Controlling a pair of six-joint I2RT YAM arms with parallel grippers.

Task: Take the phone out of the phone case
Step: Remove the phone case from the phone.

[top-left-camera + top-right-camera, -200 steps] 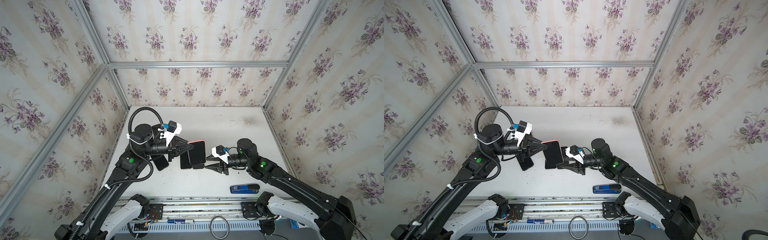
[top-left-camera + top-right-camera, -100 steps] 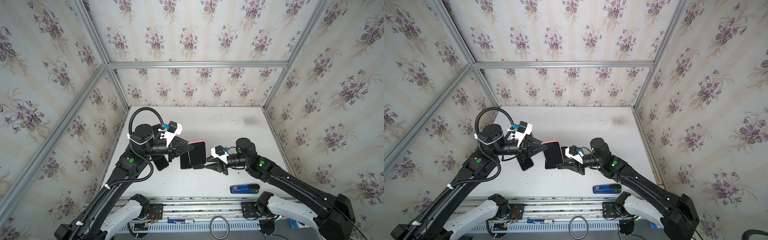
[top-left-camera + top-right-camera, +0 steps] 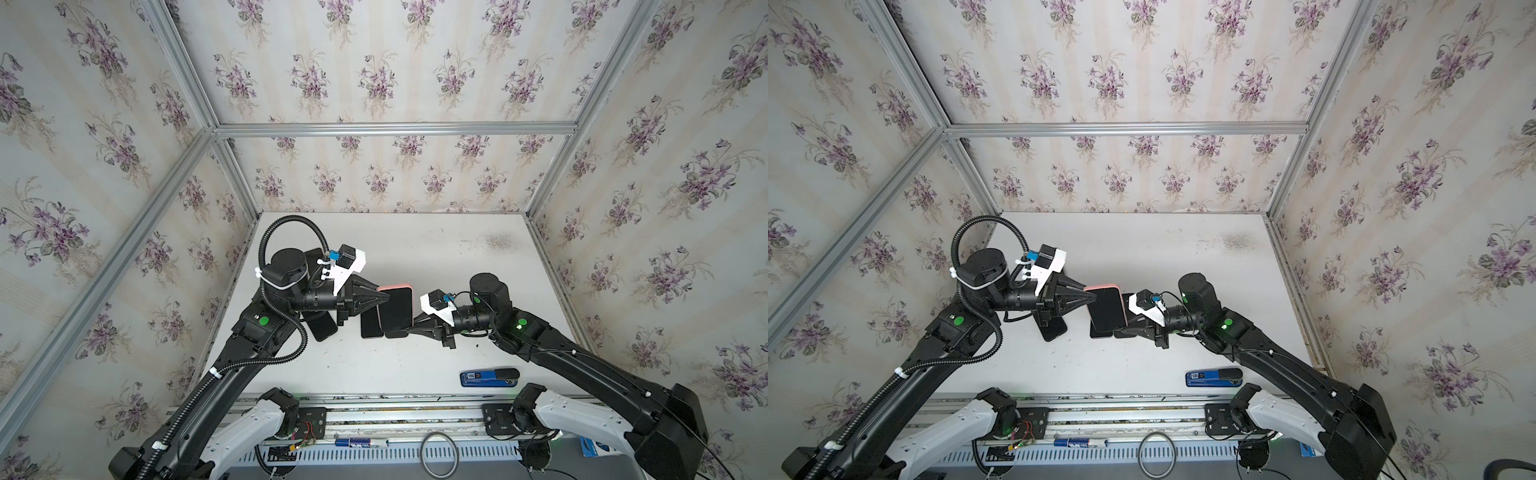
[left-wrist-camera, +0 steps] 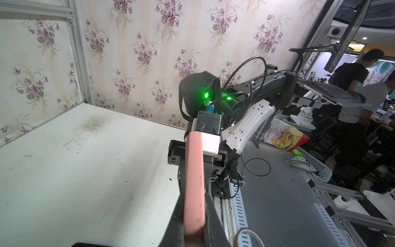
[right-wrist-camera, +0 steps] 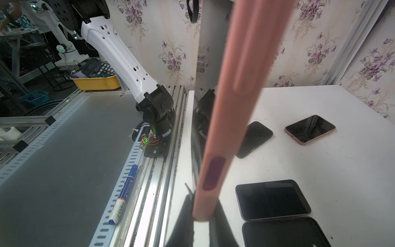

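Two sets of fingers are clamped on the phone (image 3: 397, 309), which sits in its pink case (image 3: 395, 287). Your left gripper (image 3: 388, 296) pinches one side and your right gripper (image 3: 409, 330) the opposite lower corner. You're holding it upright between the arms, above the table (image 3: 415, 365) and the spare phones (image 5: 272, 198).
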